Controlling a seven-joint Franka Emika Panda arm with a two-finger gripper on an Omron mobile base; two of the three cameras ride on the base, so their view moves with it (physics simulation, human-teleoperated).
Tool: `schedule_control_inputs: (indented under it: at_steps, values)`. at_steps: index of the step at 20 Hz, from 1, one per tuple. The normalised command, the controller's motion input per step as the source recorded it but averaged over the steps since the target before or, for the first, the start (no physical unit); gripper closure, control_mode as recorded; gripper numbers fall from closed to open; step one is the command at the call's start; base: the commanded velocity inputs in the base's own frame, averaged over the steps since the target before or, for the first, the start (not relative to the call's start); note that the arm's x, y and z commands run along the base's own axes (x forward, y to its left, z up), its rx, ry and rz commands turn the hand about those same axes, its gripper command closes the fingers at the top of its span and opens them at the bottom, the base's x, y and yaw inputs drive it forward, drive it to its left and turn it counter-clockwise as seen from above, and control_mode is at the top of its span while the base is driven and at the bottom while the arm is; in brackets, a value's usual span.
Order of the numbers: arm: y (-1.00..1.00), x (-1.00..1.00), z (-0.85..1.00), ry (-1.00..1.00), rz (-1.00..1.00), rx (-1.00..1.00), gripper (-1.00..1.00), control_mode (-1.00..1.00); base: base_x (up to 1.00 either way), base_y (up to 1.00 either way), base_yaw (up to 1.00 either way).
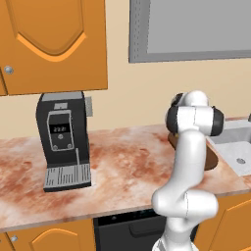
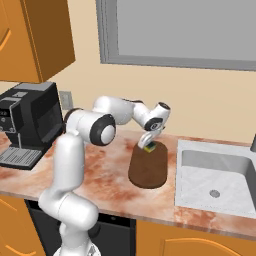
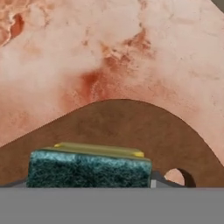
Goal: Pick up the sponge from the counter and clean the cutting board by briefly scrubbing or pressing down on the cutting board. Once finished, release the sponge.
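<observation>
My gripper (image 2: 149, 144) points down over the far end of the dark brown cutting board (image 2: 148, 169) and is shut on the sponge (image 2: 150, 147), a small yellow block with a dark green face. In the hand view the sponge (image 3: 89, 168) sits between the fingertips, green face toward the camera, with the cutting board (image 3: 122, 127) right under it and the marbled counter (image 3: 65, 52) beyond. Whether the sponge presses on the board or hangs just above it, I cannot tell. In the left base view my own arm hides most of the cutting board (image 1: 212, 160).
A black coffee machine (image 1: 63, 139) (image 2: 27, 125) stands on the counter far to the left. A steel sink (image 2: 215, 175) lies just right of the board. Orange wall cabinets (image 1: 54, 44) and a window (image 2: 180, 30) hang above.
</observation>
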Motion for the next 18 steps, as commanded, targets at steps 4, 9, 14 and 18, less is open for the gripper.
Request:
schedule_control_inputs:
  at_steps: [4,9,14,18]
  values:
    - [0.19,-0.18,-0.36,0.0,0.18,-0.24,1.0,-1.0,0.0,0.0,0.0]
    - [0.1,-0.45,-0.32,0.01,0.25,-0.23,1.0,-1.0,0.0,0.0,0.0]
    - [0.01,-0.51,-0.12,0.08,0.27,-0.19,1.0,-1.0,0.0,0.0,0.0]
    - [0.0,-0.55,-0.01,0.15,0.27,-0.1,1.0,-1.0,0.0,0.0,0.0]
